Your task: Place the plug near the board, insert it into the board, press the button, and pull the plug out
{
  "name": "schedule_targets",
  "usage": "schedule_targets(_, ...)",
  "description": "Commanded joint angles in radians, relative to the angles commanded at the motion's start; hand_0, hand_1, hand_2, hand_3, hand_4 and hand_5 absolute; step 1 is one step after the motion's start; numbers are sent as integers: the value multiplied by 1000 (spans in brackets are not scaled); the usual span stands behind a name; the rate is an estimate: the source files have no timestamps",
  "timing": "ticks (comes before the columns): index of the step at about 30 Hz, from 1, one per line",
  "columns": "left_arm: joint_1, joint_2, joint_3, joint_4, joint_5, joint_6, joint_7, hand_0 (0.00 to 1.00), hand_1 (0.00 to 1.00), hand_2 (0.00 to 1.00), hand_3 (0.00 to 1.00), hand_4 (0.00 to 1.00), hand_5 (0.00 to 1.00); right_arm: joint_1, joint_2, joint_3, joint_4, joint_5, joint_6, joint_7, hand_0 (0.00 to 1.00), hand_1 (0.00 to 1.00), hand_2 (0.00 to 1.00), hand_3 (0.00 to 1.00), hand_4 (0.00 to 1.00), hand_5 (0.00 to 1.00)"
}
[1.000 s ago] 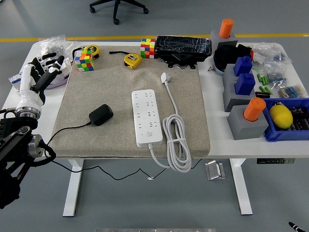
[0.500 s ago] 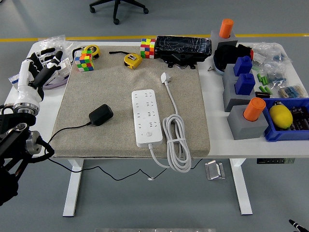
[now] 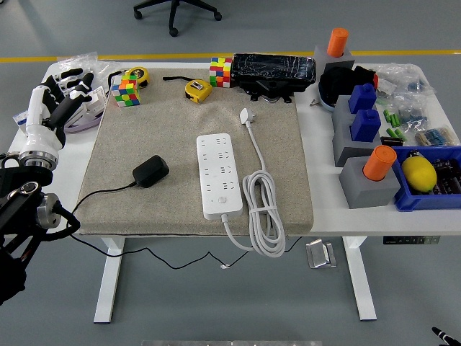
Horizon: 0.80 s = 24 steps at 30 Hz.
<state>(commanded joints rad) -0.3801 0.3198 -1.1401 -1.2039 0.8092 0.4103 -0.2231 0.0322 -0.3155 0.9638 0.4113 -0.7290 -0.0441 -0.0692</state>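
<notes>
While my left robot hand (image 3: pixel 54 108) hangs over the left end of the white surface (image 3: pixel 324 209), its white and black fingers are spread loosely and grip nothing. It sits above the clear plastic bags (image 3: pixel 75 76) at the far-left corner, well apart from everything I am meant to handle. Only a fingertip of my right hand shows in this view, at the bottom right corner.

The black plug (image 3: pixel 150 171), a blocky adapter, lies on the beige mat (image 3: pixel 144 130) to the left of the board, near it but not touching. Its thin black cord (image 3: pixel 101 193) runs off the mat's left front corner and drops below the surface edge.

The white power board (image 3: pixel 219 175) lies lengthwise in the middle of the mat, sockets facing up, with its round button (image 3: pixel 223 200) near the end closest to me. Its own white cable (image 3: pixel 262 209) is looped in a long coil just beside its right side, and the cable's white plug (image 3: pixel 248 115) rests farther back on the mat.

Along the far edge sit two colour cubes (image 3: pixel 124 92), two yellow tape measures (image 3: pixel 197 89) and a black wrapped case (image 3: pixel 274 69). On the right stand grey blocks (image 3: pixel 360 184) holding orange and blue pieces, and a blue bin (image 3: pixel 425 198) with a yellow lemon-like object (image 3: pixel 418 173).
</notes>
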Motion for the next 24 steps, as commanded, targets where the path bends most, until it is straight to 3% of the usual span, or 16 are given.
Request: schedule_targets(24, 19, -6, -53, -22, 19, -11, 34, 491, 566, 577, 609, 851, 368, -13, 9, 34, 3, -7, -1, -1, 612, 669, 641, 570, 974, 587)
